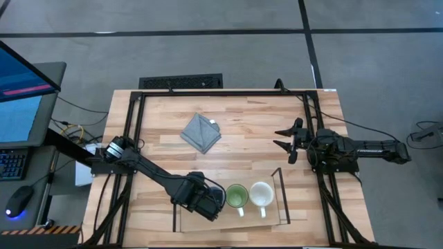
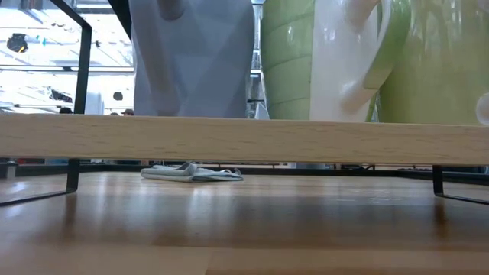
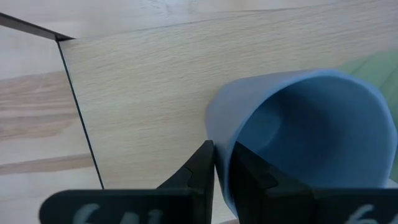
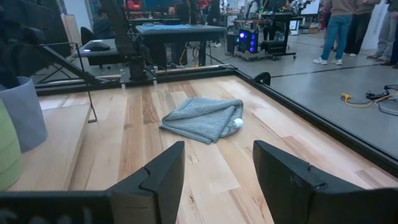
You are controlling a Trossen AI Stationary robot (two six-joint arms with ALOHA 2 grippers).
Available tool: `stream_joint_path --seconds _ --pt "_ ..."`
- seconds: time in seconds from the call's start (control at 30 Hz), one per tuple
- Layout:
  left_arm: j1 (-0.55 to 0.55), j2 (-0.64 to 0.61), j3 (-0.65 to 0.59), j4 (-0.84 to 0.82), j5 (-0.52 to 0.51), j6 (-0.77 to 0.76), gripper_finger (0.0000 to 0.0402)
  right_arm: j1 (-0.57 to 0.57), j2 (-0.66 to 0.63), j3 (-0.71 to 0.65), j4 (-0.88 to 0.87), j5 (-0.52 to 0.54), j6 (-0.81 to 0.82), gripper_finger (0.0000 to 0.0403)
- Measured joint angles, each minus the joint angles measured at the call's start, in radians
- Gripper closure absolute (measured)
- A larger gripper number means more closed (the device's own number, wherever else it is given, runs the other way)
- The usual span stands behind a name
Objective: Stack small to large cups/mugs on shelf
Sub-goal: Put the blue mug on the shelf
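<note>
The blue-grey mug [image 3: 305, 137] stands on the shelf [image 1: 287, 220], at the left end of a row of three that runs along the board near the tabletop's front edge; the green mug [image 1: 237, 196] is just beside it and the cream-white mug [image 1: 261, 194] follows toward the shelf's right wire end. The left gripper [image 3: 221, 171] is clamped on the blue-grey mug's rim, one finger inside the wall and one outside, the wall pinched thin between them.

These mugs look like glazed ceramic: stiff, fairly heavy for their size, slick, and liable to chip if knocked together. A rim pinch seems the surest hold, since the handles are small and curved; the smooth glaze could let a mug slip if it is tilted.

The main obstacle is the close spacing: the green mug sits so near that any sideways drift of the held mug would probably strike it. The shelf's black wire ends frame the row.

A grey folded cloth [image 1: 201, 133] lies toward the tabletop's back edge, well apart. The right gripper [image 1: 287, 143] waits near the right edge, its jaws apart and empty.
</note>
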Motion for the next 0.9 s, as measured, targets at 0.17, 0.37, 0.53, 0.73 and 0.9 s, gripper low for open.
stream_joint_path --seconds 0.17,0.37,0.53,0.73,0.9 --pt "0.000 0.000 0.000 0.008 0.020 -0.003 0.0368 0.000 0.000 0.000 0.000 0.000 0.000 0.0191" --pt "0.000 0.000 0.000 0.008 0.031 0.002 0.0319 0.000 0.000 0.000 0.000 0.000 -0.002 0.0191" --pt "0.001 0.000 0.000 0.014 0.057 0.012 0.0268 0.000 0.000 0.000 0.000 0.000 -0.002 0.0191" --pt "-0.002 0.006 0.041 0.037 0.077 0.019 0.0235 0.000 0.000 0.000 0.000 0.000 -0.002 0.0191" --pt "-0.001 0.009 0.077 0.068 0.061 0.025 0.0231 0.000 0.000 0.000 0.000 -0.001 -0.002 0.0191"
